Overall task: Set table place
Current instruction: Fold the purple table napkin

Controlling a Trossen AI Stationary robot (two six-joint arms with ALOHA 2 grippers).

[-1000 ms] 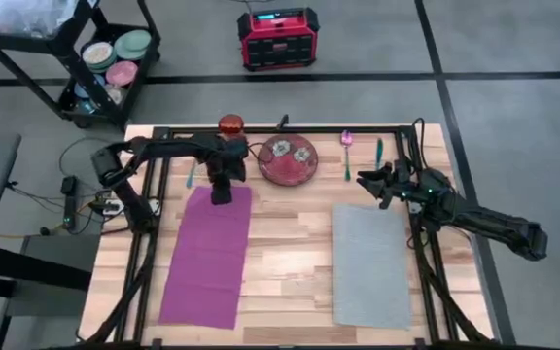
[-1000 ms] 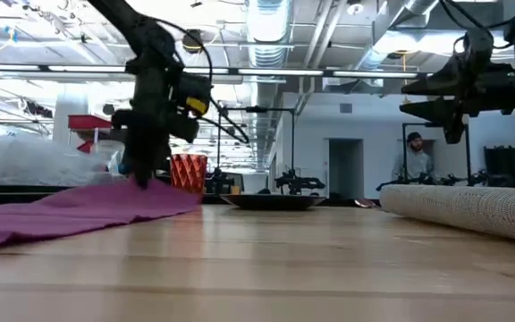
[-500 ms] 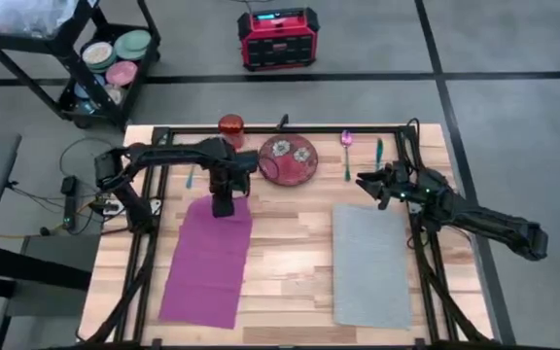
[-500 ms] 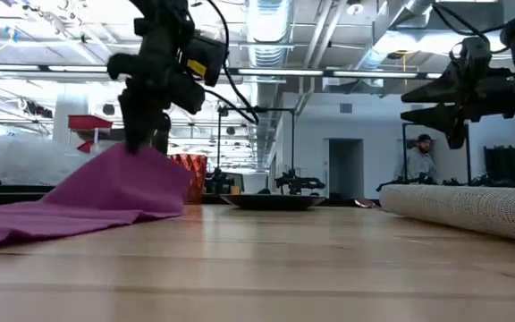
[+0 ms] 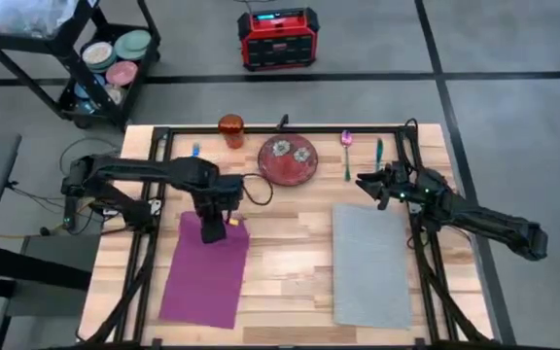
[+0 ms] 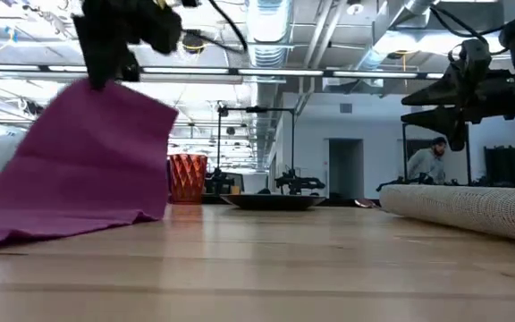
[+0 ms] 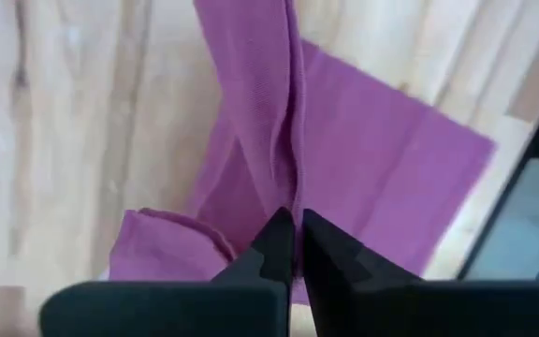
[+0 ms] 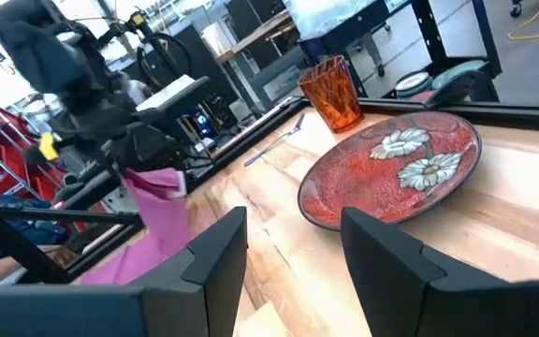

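**Left claw has the napkin by one edge**

Your left claw (image 5: 213, 226) is pinched shut on the purple napkin (image 5: 202, 277), fingers (image 7: 279, 245) clamped to a thin gather of cloth. In the low view the gripped edge is lifted high while the rest trails down to the tabletop (image 5: 290, 262) on the left side. Judge it as light, limp fabric: it will sag, fold on itself and swing, so you get no stiffness to steer by. A hold near a corner or hem, as here, should let it hang flat; a hold mid-sheet would likely bunch it.

Your right claw (image 5: 369, 185) hovers with its fingers spread wide and nothing between them, just beyond the far edge of the grey placemat (image 5: 370, 264), which looks coarse, woven and flexible, its near edge curling up in the low view.

At the far side, the red plate (image 5: 287, 159) is round, glossy and flower-patterned, probably hard and breakable; take it by the rim. The orange cup (image 5: 230, 128) is faceted and upright, left of the plate. The pink utensil (image 5: 346, 140) and teal utensil (image 5: 378, 150) lie right of it, thin and smooth, awkward to pinch.
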